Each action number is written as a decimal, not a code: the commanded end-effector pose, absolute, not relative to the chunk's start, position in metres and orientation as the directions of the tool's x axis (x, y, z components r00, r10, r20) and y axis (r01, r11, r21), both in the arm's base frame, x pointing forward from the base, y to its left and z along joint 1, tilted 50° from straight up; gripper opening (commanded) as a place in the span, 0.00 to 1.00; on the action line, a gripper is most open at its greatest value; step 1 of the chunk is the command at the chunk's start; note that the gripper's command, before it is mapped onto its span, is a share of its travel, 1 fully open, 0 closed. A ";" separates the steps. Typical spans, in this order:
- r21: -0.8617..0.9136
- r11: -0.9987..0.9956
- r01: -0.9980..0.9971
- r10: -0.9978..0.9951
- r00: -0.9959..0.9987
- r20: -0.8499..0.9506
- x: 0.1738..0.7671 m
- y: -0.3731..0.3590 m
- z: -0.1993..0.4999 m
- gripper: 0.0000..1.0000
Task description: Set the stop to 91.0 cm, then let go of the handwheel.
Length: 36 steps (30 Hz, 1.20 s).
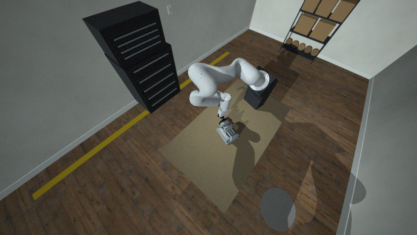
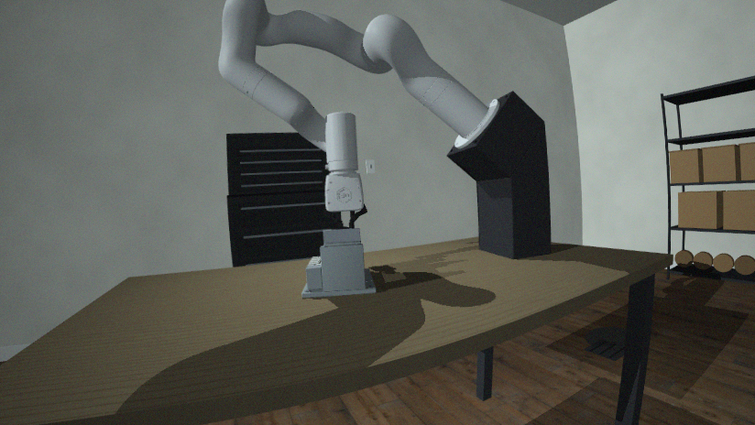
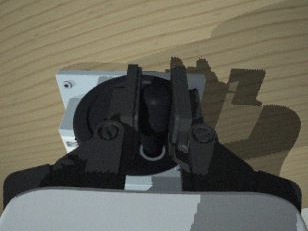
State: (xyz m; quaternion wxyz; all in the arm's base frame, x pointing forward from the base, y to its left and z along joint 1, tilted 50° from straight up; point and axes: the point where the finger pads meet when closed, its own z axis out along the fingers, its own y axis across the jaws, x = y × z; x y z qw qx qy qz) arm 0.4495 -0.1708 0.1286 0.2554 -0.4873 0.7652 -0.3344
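One hand (image 1: 222, 118) (image 2: 347, 225) (image 3: 155, 85) closed on the knob (image 3: 157, 101) of the handwheel (image 1: 221, 121) (image 3: 90, 111), beside the device (image 1: 227, 136) (image 2: 342, 268) (image 3: 66, 88) on the tabletop (image 1: 198, 157) (image 2: 237, 290) (image 3: 40, 29), probably for cranking the stop towards 91.0 cm, setting unreadable.

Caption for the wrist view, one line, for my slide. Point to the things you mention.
Gripper (image 1: 222, 119) (image 3: 155, 85) fingers straddle the dark crank knob (image 3: 156, 106) of the black handwheel (image 3: 90, 116), wood-grain tabletop (image 1: 201, 163) (image 2: 222, 300) (image 3: 30, 39) beyond.

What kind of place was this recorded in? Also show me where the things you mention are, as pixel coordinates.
Probably a workshop: a black drawer cabinet (image 1: 139, 61) (image 2: 274, 211), a shelf rack (image 1: 316, 14) (image 2: 666, 184) with cardboard boxes (image 1: 305, 25) (image 2: 698, 210) and a yellow floor stripe (image 1: 93, 153).
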 end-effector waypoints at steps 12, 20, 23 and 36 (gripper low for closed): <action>-0.761 0.301 -0.574 -0.917 -0.395 -0.065 0.449 -0.169 0.109 0.06; -0.761 0.301 -0.574 -0.917 -0.395 -0.065 0.452 -0.170 0.099 0.06; -0.761 0.301 -0.574 -0.917 -0.395 -0.065 0.453 -0.170 0.098 0.06; -0.761 0.301 -0.574 -0.917 -0.395 -0.065 0.465 -0.175 0.087 0.06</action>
